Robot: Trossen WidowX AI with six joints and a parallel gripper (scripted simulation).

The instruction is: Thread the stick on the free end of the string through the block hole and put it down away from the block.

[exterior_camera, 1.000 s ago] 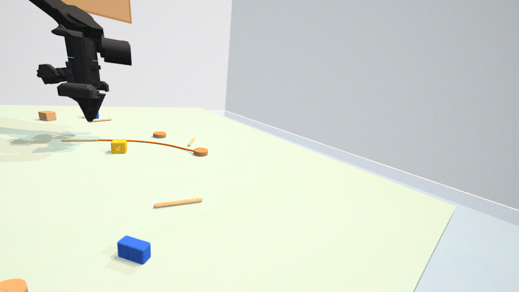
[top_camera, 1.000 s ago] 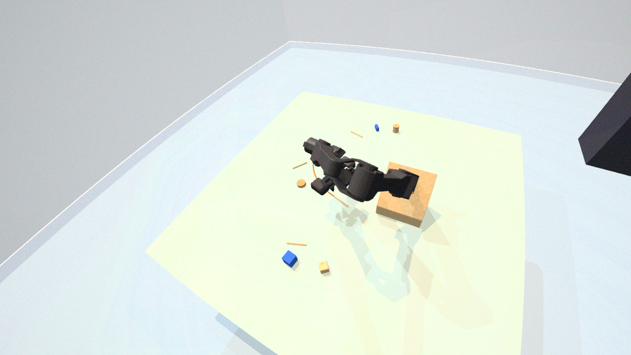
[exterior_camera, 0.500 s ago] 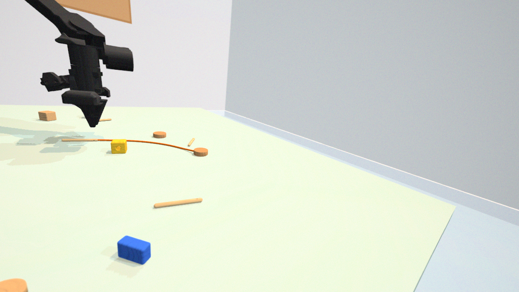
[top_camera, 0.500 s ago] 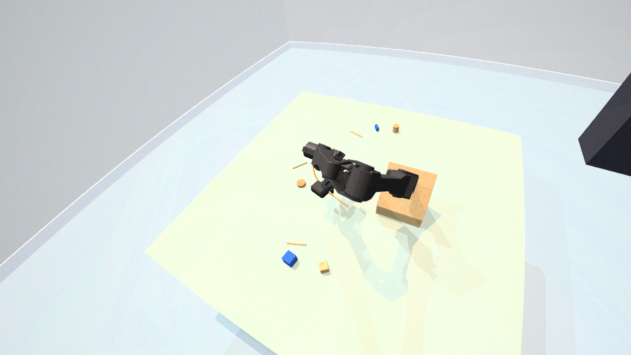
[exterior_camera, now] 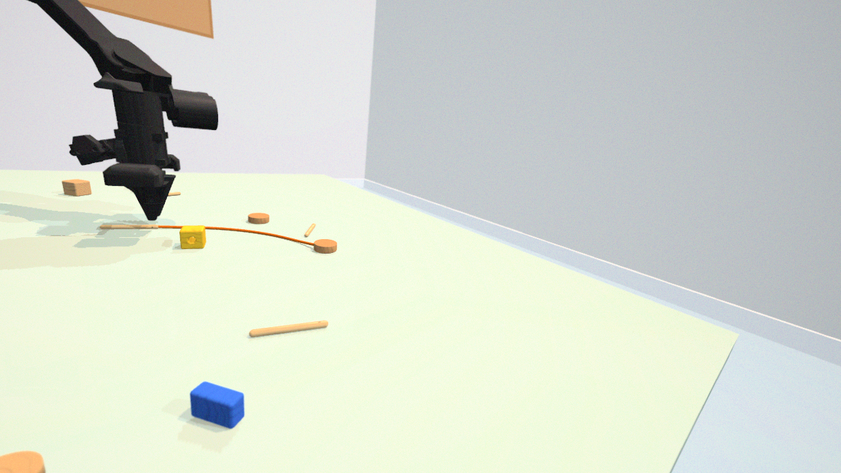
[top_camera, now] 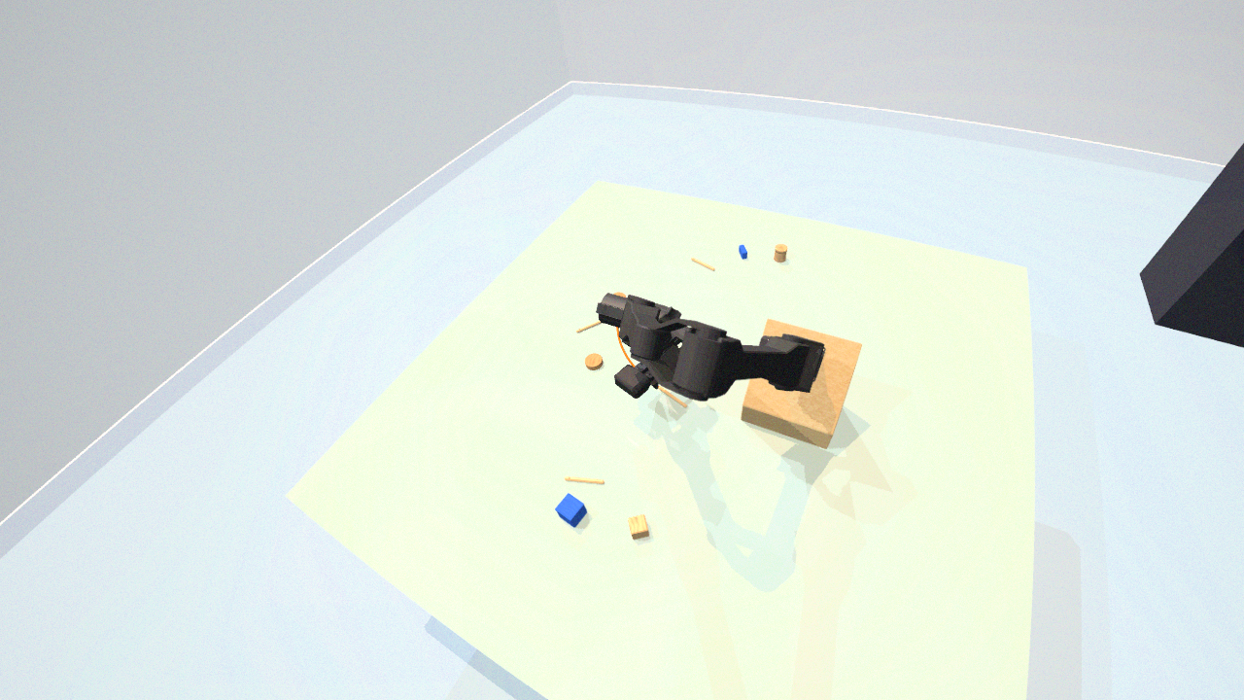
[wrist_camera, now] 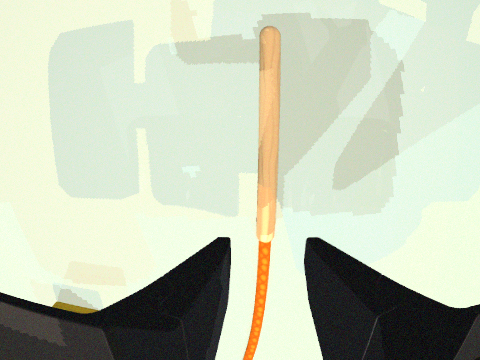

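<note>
A thin wooden stick (top_camera: 673, 398) (exterior_camera: 126, 226) (wrist_camera: 269, 125) lies on the table at the free end of the orange string (top_camera: 623, 350) (exterior_camera: 240, 230) (wrist_camera: 257, 310). The string curves to a round wooden button (exterior_camera: 324, 246). The yellow block (exterior_camera: 192, 237) with a hole stands beside the string; only its edge shows in the wrist view (wrist_camera: 72, 307), and the top view does not show it. My gripper (exterior_camera: 152, 218) (wrist_camera: 268, 250) is partly open, fingers down, above the joint of stick and string. In the wrist view that joint lies between the fingertips, touching neither. The fingertips are hidden in the top view.
A loose disc (top_camera: 593, 361) (exterior_camera: 257, 218) and a loose stick (top_camera: 588, 327) (exterior_camera: 309, 230) lie near the string. Another stick (top_camera: 583, 480), a blue block (top_camera: 570, 508) and a small wooden block (top_camera: 639, 526) lie together. A large wooden slab (top_camera: 844, 366) sits under the arm's base.
</note>
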